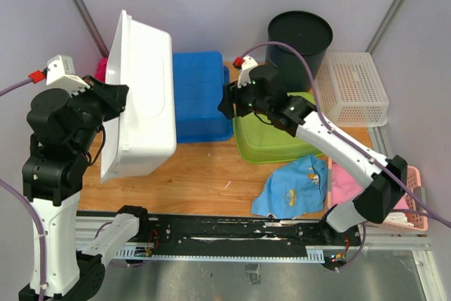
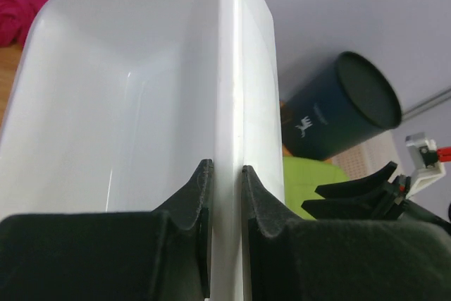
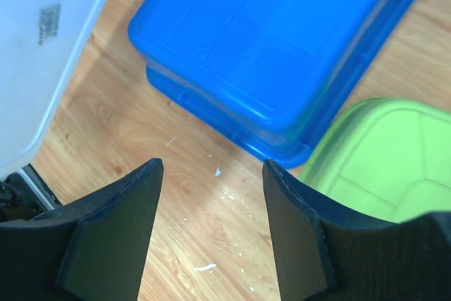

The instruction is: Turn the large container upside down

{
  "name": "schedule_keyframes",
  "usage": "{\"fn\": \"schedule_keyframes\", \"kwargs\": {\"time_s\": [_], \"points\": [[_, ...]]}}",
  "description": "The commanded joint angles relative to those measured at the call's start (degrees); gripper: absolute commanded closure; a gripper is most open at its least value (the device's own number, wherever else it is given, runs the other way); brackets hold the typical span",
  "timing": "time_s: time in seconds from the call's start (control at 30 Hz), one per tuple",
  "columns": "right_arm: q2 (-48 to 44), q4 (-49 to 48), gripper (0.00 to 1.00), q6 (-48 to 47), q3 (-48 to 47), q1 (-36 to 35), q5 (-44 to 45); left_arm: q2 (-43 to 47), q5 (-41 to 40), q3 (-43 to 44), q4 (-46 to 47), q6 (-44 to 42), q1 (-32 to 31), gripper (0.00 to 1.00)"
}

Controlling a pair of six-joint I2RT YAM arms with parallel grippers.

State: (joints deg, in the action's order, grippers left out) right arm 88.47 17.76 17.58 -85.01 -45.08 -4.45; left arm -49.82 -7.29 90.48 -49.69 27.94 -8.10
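The large white container (image 1: 144, 96) is held tilted on its side above the left of the table, its opening facing left toward my left arm. My left gripper (image 1: 116, 100) is shut on its rim; in the left wrist view the two black fingers (image 2: 194, 202) clamp the white wall (image 2: 229, 103) between them. My right gripper (image 1: 227, 100) is open and empty, hovering at the right edge of the blue bin. In the right wrist view its jaws (image 3: 211, 174) are spread over bare table, with the white container's corner (image 3: 42, 40) at upper left.
An upside-down blue bin (image 1: 201, 93) sits right of the container, a green bin (image 1: 271, 135) beside it. A black bucket (image 1: 299, 37) and white basket (image 1: 352, 86) stand at the back right. Blue cloth (image 1: 292, 188) and a pink tray (image 1: 405, 199) lie front right.
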Motion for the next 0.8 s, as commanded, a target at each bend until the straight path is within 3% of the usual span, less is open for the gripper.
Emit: {"fn": "schedule_keyframes", "kwargs": {"time_s": [0.0, 0.13, 0.33, 0.43, 0.57, 0.77], "points": [[-5.37, -0.03, 0.39, 0.91, 4.15, 4.67, 1.45, 0.02, 8.80, 3.10, 15.75, 3.59, 0.19, 1.00], [-10.14, 0.03, 0.38, 4.27, 7.81, 10.06, -0.81, -0.54, 18.81, -1.99, 25.35, 11.78, 0.19, 1.00], [-15.09, -0.72, 0.38, 8.77, 12.51, 21.16, -13.30, -2.14, 31.84, -8.15, 36.63, 23.41, 0.22, 1.00], [-18.18, 1.03, 0.36, 6.28, 13.34, 25.31, -12.73, -2.72, 37.78, -8.13, 36.22, 25.15, 0.26, 1.00], [-21.97, 1.97, 0.34, 0.14, 12.36, 30.11, -14.13, -4.26, 53.12, -10.29, 37.56, 27.45, 0.28, 1.00], [-21.73, 1.13, 0.34, -10.82, 6.71, 32.75, -29.14, -2.78, 62.51, -17.83, 35.55, 21.52, 0.28, 1.00]]}}
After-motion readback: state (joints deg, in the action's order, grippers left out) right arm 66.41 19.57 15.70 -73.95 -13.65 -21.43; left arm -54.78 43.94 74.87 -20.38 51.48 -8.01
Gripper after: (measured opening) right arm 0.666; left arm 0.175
